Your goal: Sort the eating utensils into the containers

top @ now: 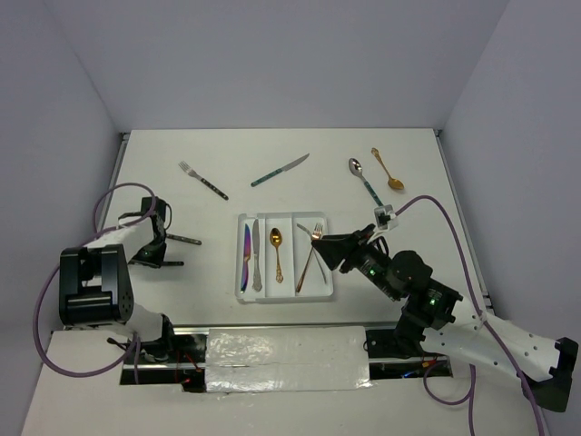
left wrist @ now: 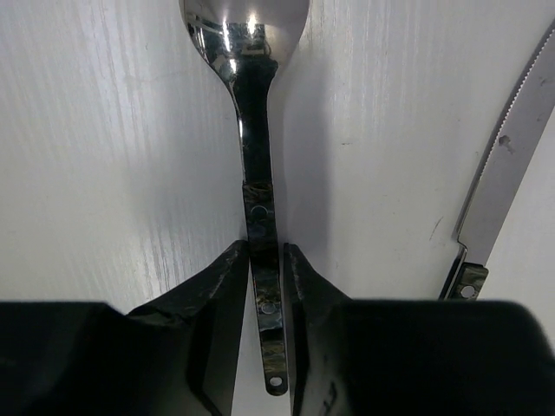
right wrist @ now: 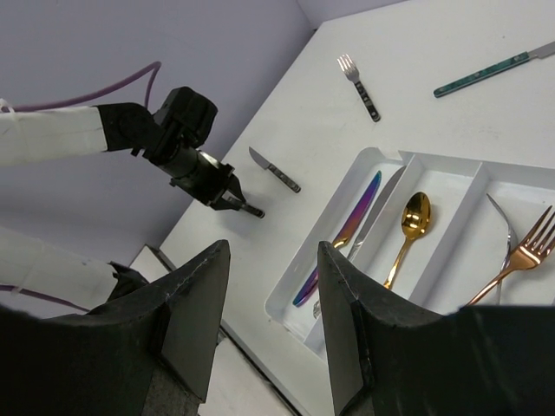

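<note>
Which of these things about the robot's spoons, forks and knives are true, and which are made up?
1. A gold spoon lies in the middle compartment of the white tray. True.
2. The purple knife lies outside the tray. False: it lies in the left compartment, beside a silver knife.
3. The right gripper holds a fork. False: its jaws are open with nothing between them.
4. The left gripper has a finger on each side of the dark-handled spoon. True.
5. A teal-handled knife lies on the table, beyond the tray. True.
</note>
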You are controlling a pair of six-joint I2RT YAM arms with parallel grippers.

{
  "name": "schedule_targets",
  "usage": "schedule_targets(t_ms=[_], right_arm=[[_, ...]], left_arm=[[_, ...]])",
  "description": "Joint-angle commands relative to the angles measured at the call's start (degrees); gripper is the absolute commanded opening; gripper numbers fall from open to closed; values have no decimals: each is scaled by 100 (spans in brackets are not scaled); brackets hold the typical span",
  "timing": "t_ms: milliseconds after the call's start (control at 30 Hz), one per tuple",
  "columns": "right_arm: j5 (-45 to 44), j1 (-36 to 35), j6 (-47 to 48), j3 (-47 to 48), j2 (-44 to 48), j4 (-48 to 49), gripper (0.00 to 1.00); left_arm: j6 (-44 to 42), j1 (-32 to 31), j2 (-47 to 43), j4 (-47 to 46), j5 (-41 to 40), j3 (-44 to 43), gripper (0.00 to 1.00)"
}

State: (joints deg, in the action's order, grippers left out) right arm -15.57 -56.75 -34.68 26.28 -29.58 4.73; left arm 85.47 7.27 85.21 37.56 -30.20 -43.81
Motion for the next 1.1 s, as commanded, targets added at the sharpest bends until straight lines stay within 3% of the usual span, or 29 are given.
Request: schedule_targets(t_ms=[0,67,167,200,400,500,600,700,800,933,1067], right_arm=[[19,-20,-22,70,58,221,52],[28,-20,-39,70,6,212,52],[46,-20,-39,96,-65,230,52],[46,-11,-31,96,-82,239,52],[-130,-11,5,131,-206,177,53],[-52,-11,-13,105,-197,230,52],[-51,-3,-22,105,-197,230,52],[-95,-11,-22,105,-188,221,52],[-130,-11,-13,105,-188,221,52],[-183,-11,13,114,-171,195,52],[-279,-11,66,105,-135,168,52]], left_arm=[[84,38,111,-275,260,496,34],[40,38,-161,-521,330,758,30],[-153,38,-688,-1013,558,1172,11],[-188,38,-820,-1075,619,1252,0],[-320,29,-2417,-461,471,1481,0],[-785,29,-3263,-354,444,1464,0],[-1602,-58,-3818,-767,1049,1297,0],[-2078,-637,-3784,-751,1236,755,0],[-2446,-1908,-3310,-749,1016,163,0],[-3376,-2772,-2747,-2188,1734,145,0],[-3704,-3477,-2431,-3403,2290,347,0]])
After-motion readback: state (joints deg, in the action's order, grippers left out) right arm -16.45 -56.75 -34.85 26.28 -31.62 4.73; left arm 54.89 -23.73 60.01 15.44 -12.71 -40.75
